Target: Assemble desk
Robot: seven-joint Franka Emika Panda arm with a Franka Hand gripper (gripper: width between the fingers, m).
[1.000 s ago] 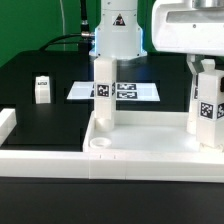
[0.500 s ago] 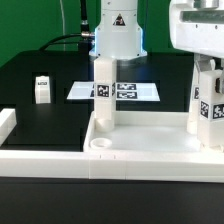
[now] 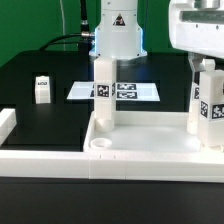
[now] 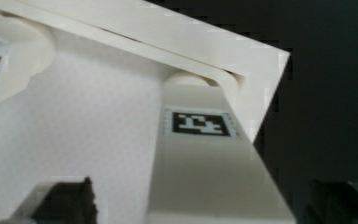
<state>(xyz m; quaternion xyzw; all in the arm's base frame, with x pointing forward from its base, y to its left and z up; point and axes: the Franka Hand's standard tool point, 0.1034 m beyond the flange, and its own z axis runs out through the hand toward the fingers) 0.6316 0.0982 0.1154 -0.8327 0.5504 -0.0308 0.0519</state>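
Nearest, the tabletop (image 3: 150,150) is lying rim-up to take legs. At the exterior view's right a leg (image 3: 207,105) is standing in its corner, the claw (image 4: 202,205) hanging wide around it (not touching). Farther off, a spare leg (image 3: 42,90) is waiting.

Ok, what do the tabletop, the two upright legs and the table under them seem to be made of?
Tabletop: white plastic by the look, smooth and matte, with a rounded moulded rim. Upright legs: same white plastic look, carrying printed black-and-white tags, likely paper stickers. Table: black and matte; material unclear.
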